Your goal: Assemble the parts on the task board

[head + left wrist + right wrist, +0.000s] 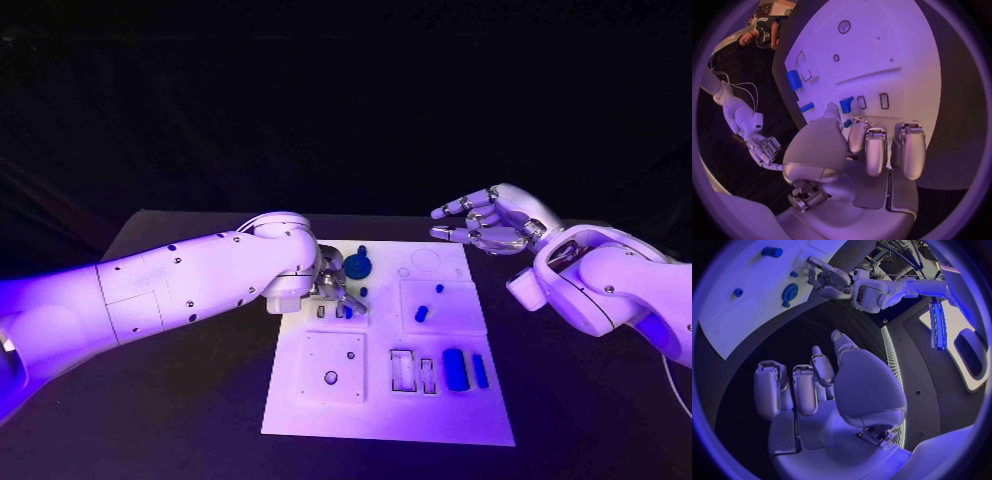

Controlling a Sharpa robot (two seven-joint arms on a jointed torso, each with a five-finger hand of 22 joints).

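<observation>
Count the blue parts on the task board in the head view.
7 visible: a round disc at the far end, a small piece just below it, one by the left hand's fingers, two mid-board, two upright bars nearer. The left robot hand may hide more.

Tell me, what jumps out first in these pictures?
The white task board lies mid-table, with small blue parts on it. The left hand reaches down over the board's left edge, fingers by a small blue piece. The right hand hovers beyond the board's far right corner, fingers apart, holding nothing.
</observation>
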